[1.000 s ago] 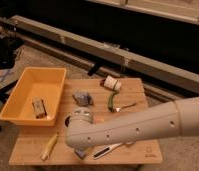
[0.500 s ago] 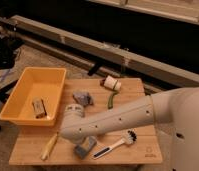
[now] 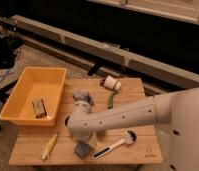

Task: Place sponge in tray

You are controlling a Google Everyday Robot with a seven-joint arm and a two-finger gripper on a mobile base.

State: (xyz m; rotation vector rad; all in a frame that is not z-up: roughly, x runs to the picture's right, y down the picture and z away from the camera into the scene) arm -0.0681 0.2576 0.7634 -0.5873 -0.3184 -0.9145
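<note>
Lowered since a second ago, the arm (image 3: 124, 118) uncovers one sponge (image 3: 83, 149) at lower centre; the gripper (image 3: 91, 140) hangs just above it, claw apart. One tray (image 3: 40, 89), upper left.

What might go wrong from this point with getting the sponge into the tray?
The sponge lies near the front edge of the table, so the gripper, just above it and half hidden by the arm, may push it off. The dish brush lies close beside it and may get bumped.
</note>
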